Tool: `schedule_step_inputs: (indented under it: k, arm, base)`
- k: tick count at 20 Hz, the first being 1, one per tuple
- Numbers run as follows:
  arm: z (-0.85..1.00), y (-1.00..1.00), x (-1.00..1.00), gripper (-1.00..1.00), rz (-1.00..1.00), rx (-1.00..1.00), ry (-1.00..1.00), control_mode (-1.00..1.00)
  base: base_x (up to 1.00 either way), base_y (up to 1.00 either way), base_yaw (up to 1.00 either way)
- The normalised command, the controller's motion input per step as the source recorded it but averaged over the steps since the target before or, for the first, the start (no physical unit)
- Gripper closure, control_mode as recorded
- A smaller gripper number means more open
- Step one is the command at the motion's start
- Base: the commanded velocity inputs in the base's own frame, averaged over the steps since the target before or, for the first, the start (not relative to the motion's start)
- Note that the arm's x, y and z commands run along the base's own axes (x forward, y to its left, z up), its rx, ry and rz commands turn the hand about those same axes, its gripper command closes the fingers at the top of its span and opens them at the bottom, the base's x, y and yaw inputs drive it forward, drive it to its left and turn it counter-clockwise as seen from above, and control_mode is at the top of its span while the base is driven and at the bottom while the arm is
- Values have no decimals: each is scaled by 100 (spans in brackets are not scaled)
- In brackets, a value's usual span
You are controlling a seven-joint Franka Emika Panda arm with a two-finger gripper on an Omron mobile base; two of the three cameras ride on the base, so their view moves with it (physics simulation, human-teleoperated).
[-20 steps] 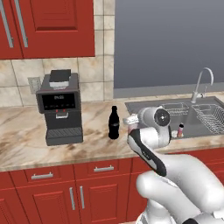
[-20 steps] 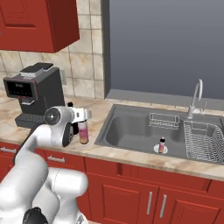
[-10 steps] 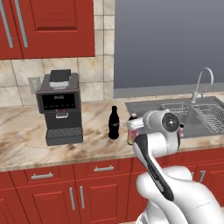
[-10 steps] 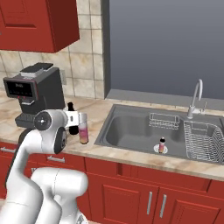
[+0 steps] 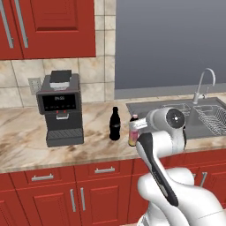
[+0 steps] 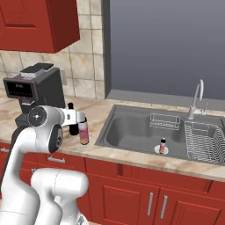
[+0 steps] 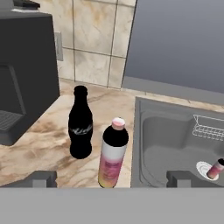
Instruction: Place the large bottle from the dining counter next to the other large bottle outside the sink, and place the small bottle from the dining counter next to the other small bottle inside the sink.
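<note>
Gripper (image 7: 108,178): released, jaws wide apart.
Pink bottle (image 7: 113,152): upright at the counter's (image 7: 48,144) sink edge, beside black bottle (image 7: 80,128).

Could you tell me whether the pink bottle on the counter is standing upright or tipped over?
Upright. The pink bottle stands on its base with its cap at the top, beside the dark bottle, near the sink.

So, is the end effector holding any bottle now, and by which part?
Nothing is held. The end effector is open, and the pink bottle stands free on the counter.
</note>
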Motion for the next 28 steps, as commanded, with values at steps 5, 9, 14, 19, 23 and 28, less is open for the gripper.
schedule_step_inputs:
  k: [5,9,14,19,23,28]
  arm:
    - [-15,0,-7,-100,0,0,5,-100]
    - [-31,0,-21,-100,0,0,9,-100]
    - [-10,0,-35,-100,0,0,5,-100]
    - [-16,0,-13,-100,0,0,7,-100]
    - [-35,0,0,-100,0,0,1,-100]
    - [-24,-2,-3,-100,0,0,0,-100]
  base:
    - [0,0,0]
    - [0,0,0]
    - [0,0,0]
    - [0,0,0]
    - [0,0,0]
    - [0,0,0]
